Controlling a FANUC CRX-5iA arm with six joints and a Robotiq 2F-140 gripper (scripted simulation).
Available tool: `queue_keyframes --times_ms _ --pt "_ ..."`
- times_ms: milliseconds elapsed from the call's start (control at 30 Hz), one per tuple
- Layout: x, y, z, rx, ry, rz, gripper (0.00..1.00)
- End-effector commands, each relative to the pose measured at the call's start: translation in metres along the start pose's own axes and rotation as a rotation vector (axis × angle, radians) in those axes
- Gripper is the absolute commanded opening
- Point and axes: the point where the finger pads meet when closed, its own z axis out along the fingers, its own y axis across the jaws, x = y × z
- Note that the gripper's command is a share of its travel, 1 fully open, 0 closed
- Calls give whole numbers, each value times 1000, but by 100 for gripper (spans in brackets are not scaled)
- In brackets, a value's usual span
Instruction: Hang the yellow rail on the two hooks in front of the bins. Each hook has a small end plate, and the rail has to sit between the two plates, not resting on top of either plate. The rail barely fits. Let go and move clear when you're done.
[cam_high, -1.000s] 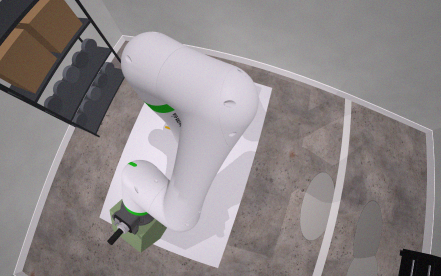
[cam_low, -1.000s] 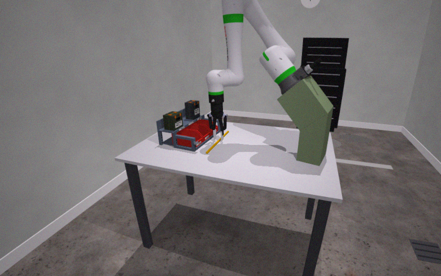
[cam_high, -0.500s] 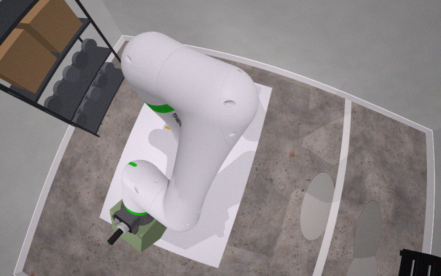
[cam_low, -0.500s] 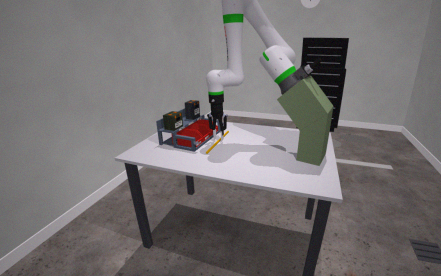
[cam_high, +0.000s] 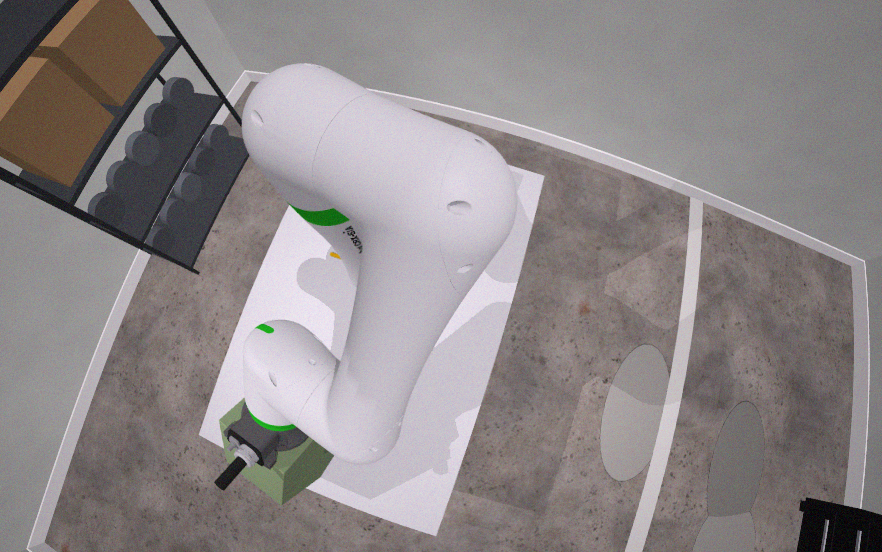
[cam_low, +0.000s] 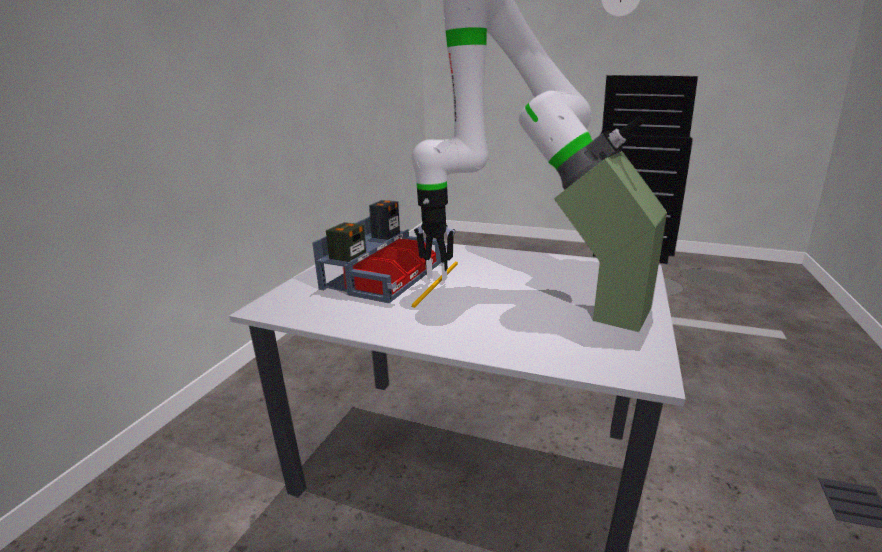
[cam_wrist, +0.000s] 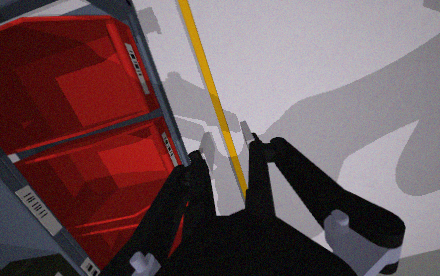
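The yellow rail (cam_low: 434, 284) lay flat on the white worktop (cam_low: 494, 338), just in front of the grey frame (cam_low: 320, 263) that held the red bins (cam_low: 390, 261). It ran roughly along the frame's front edge and stood a little apart from it, with a strip of bare worktop between. The gripper (cam_low: 435, 255) hung over the middle of the rail with its fingers pointing down, partly open, one finger on each side of the rail and nothing clamped between them. In the wrist view the rail (cam_wrist: 212, 95) ran up between the two black fingers; a gap showed on the bin side, and whether the other finger touched it I could not tell. The nearer finger stood close to the frame's front bar (cam_wrist: 150, 95), so there was little room on that side. Toward the green pedestal (cam_low: 617, 250) the worktop was open, crossed only by the arm's shadow. Two dark boxes (cam_low: 346, 240) sat on the frame's upper shelf behind the bins. I could not make out the hooks or their end plates from where I stood. From above, the white arm (cam_high: 390, 260) hid the gripper and nearly all of the rail.
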Motion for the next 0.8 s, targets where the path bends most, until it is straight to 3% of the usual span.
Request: queue_keyframes --times_ms 0,767 --pt "0 0 0 22 -20 0 30" --pt "0 0 0 22 -20 0 30"
